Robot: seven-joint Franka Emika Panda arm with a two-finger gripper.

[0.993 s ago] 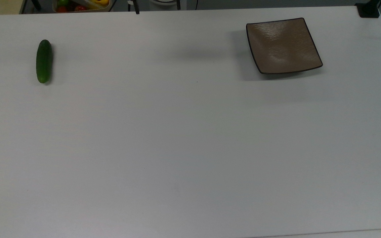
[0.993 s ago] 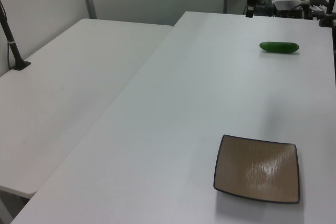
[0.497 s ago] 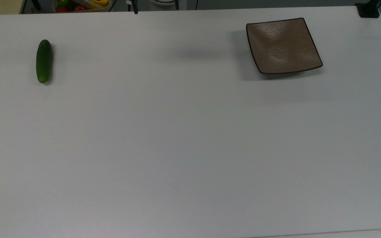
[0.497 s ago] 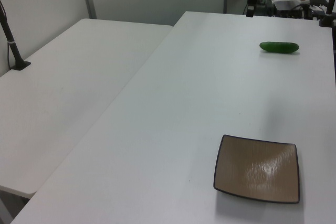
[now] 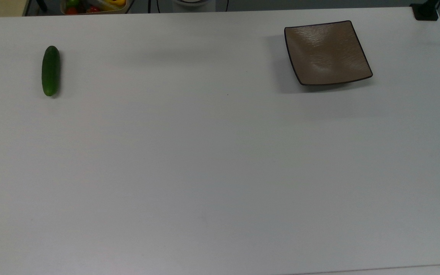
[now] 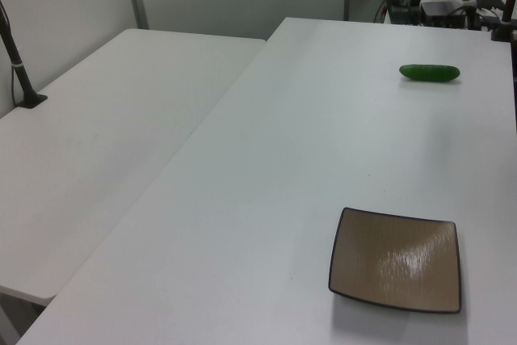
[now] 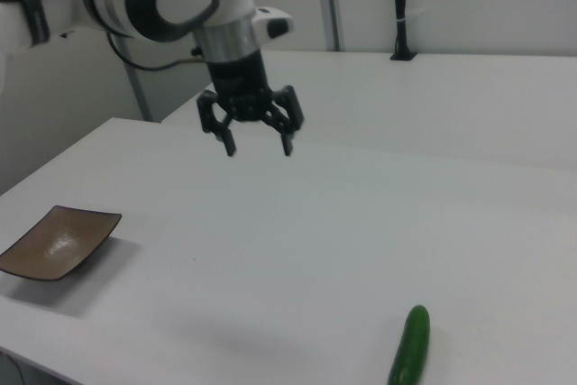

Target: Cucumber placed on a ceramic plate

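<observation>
My dark green cucumber [image 5: 50, 71] lies flat on the white table, well apart from my gripper [image 7: 257, 145]. The square glossy brown ceramic plate [image 5: 327, 52] sits empty, far on my gripper's other side.

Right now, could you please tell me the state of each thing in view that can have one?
cucumber: lying flat on the white table, far from the plate, not held.
ceramic plate: right way up on the table, nothing on it.
hand: open, holding nothing, in the air above the table between plate and cucumber in the right view.
</observation>
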